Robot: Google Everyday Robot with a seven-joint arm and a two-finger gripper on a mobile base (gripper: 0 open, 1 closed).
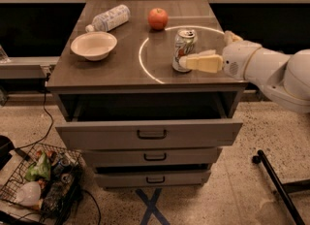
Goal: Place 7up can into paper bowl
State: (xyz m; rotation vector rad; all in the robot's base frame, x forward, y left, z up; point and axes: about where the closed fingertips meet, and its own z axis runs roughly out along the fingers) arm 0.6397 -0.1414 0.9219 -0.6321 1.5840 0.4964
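The 7up can [184, 43], upright on the bench [121, 69], is approached by the gripper [190, 60], grasp not discernible, while lifting and placing into the paper bowl [77, 45] remain undone.

The tool [187, 63] is just right of the 7up can [184, 44], paper bowl [92, 53] farther left.

The 7up can [183, 49] is glossy metal with a silver top. The paper bowl [93, 45] is matt cream. The gripper [196, 63], near the can's right side, looks like smooth cream plastic, possibly satin. The bench [97, 71] top is smooth, dull brown. The water bottle [107, 18] is clear plastic.
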